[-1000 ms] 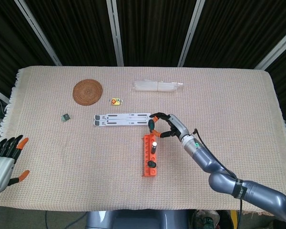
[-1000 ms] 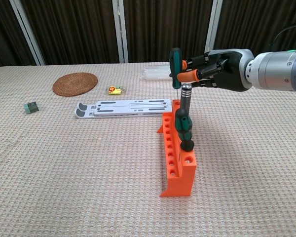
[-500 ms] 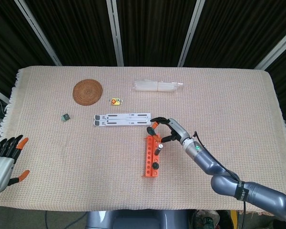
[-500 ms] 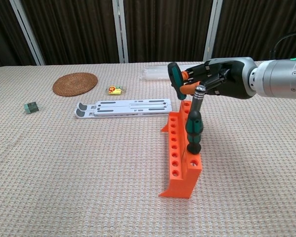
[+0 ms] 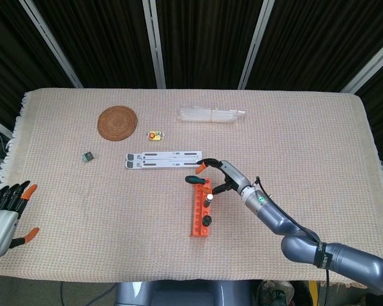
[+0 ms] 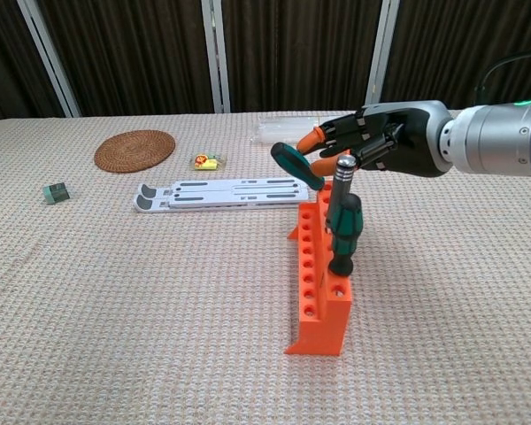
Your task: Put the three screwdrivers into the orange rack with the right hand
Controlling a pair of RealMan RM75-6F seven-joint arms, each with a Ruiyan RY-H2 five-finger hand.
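Observation:
The orange rack lies mid-table, its row of holes running away from me. Two screwdrivers stand in it close together, one with a green-black handle, the other grey metal with a silver cap. My right hand hovers over the rack's far end. Its fingertips have let go of the third screwdriver, whose green handle tilts steeply to the left; its tip is hidden by the hand. My left hand rests off the table's front left corner, fingers apart and holding nothing.
A flat white stand lies just beyond the rack. Further back are a woven coaster, a small yellow item, a small green cube and a clear plastic pack.
The third screwdriver has tipped from upright to leaning left as my right hand came down nearer the rack's far end. The rack shifted slightly. The left hand stayed still.

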